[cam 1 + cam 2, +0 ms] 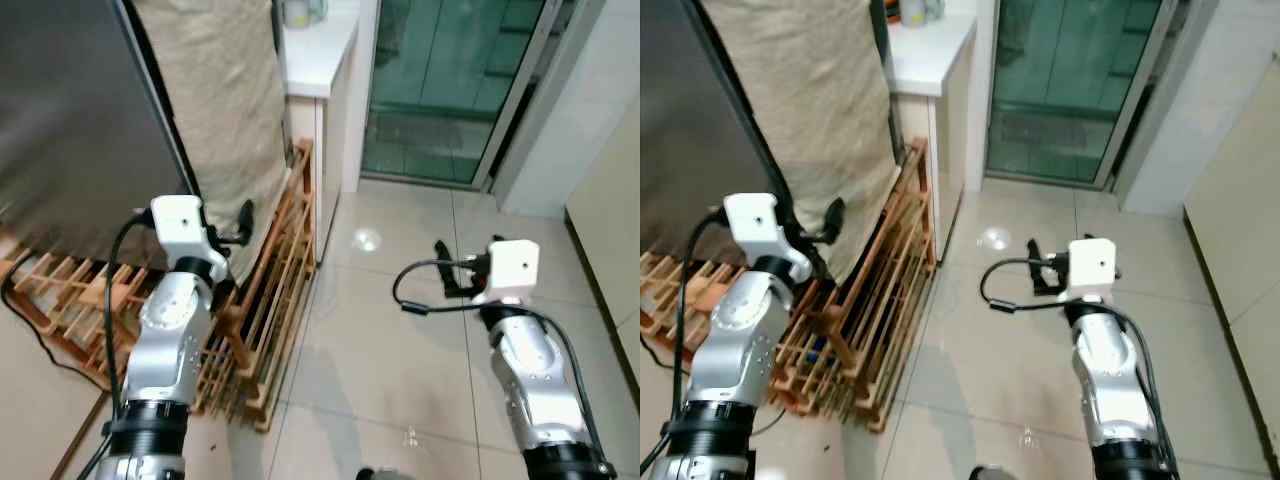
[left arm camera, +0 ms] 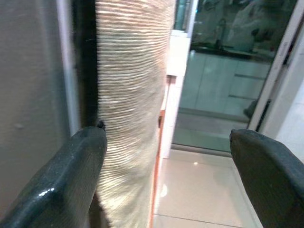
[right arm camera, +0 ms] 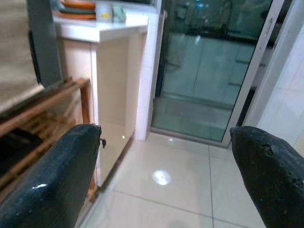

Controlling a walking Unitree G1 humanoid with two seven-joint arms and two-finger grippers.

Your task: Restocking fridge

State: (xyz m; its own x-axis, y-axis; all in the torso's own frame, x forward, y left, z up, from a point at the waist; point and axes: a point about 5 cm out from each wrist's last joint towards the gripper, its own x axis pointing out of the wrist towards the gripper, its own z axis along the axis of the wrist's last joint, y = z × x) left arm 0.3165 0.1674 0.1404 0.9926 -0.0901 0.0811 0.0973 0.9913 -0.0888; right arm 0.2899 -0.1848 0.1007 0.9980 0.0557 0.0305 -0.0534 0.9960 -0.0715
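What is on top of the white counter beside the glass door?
On the white counter stand stacked orange and green dishes and a pale cup. The counter's far part is cut off by the frame, so anything further back cannot be seen.

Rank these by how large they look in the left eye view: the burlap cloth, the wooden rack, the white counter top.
1. Burlap cloth and wooden rack: they look alike in spread, and the rack is partly hidden, so no firm order.
2. White counter top: clearly smallest, though it lies farthest from the camera.

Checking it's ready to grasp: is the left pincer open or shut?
Open: in the left wrist view the left pincer's fingers stand wide apart, nothing between them.
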